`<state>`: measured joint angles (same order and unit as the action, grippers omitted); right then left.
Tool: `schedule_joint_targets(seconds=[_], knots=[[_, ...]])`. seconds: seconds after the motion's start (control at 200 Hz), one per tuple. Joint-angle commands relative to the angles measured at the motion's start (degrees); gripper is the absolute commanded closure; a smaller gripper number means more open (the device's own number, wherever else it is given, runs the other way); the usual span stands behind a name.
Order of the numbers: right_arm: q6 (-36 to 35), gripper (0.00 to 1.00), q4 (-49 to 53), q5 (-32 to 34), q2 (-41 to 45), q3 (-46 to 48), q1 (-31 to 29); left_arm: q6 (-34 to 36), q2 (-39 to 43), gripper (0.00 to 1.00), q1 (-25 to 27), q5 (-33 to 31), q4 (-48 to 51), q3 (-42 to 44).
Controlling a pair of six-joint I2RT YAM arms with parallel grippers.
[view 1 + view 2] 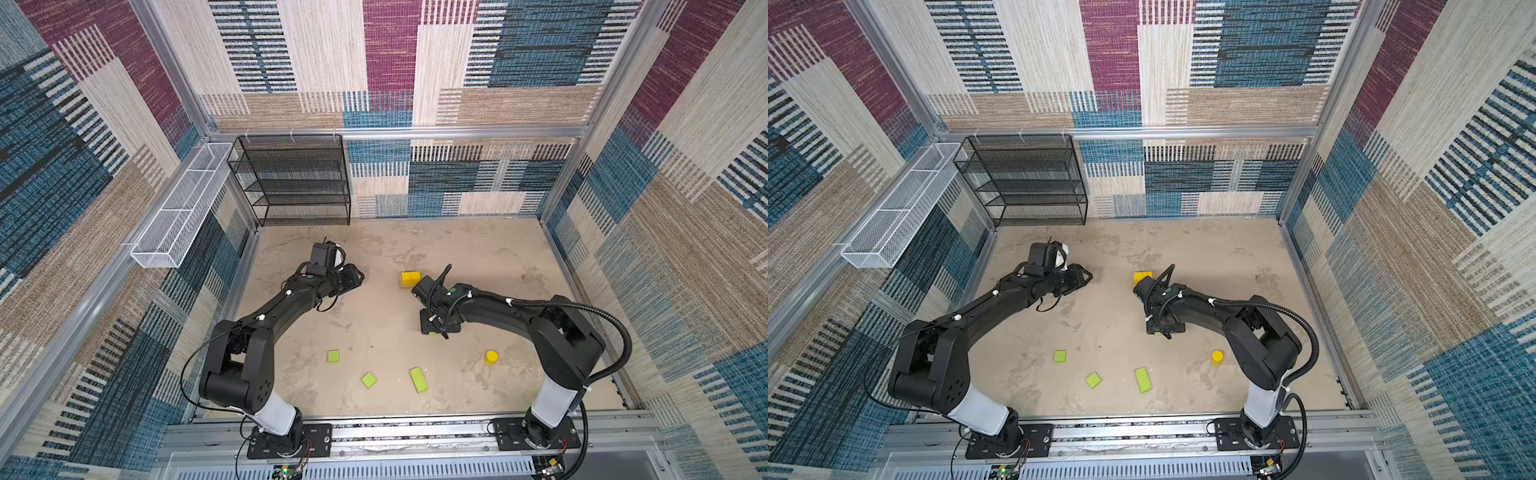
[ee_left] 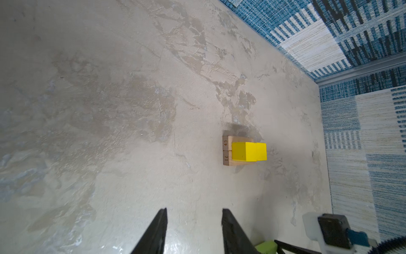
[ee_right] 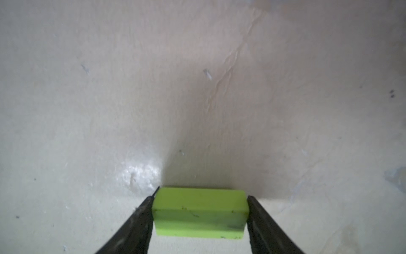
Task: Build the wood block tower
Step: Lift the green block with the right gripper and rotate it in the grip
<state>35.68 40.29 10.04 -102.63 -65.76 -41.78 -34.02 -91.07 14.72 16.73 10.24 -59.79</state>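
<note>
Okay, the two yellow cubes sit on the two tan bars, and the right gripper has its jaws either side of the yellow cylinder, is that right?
Not quite: the right gripper has its jaws either side of a lime-green block, as the right wrist view shows. The yellow cylinder stands apart, untouched. The yellow cubes do sit on the tan bars.

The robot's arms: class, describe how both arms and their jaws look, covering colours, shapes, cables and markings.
Left arm and right arm are matte black, chunky-linked, each with a white section near its base and white cable ties. A ribbed black hose loops along the right; a thin black cable along the left. The jaws are slim black blades tapering to points.
</note>
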Motion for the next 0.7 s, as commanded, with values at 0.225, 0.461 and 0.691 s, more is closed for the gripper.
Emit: schedule_joint_targets(seconds=[0.225, 0.461, 0.691], knots=[[-3.24, 0.18, -3.19, 0.66, -2.71, -2.81, 0.86, 1.59, -0.48, 0.55, -0.44, -0.04, 0.35, -0.06], [-2.9, 0.14, -2.95, 2.04, 0.16, -1.53, 0.82, 1.54, -0.51, 0.55, -0.57, 0.06, 0.39, -0.07], [-3.18, 0.14, -2.53, 0.53, 1.97, 0.31, 0.83, 1.41, -0.45, 0.55, -0.6, 0.34, 0.3, -0.21]])
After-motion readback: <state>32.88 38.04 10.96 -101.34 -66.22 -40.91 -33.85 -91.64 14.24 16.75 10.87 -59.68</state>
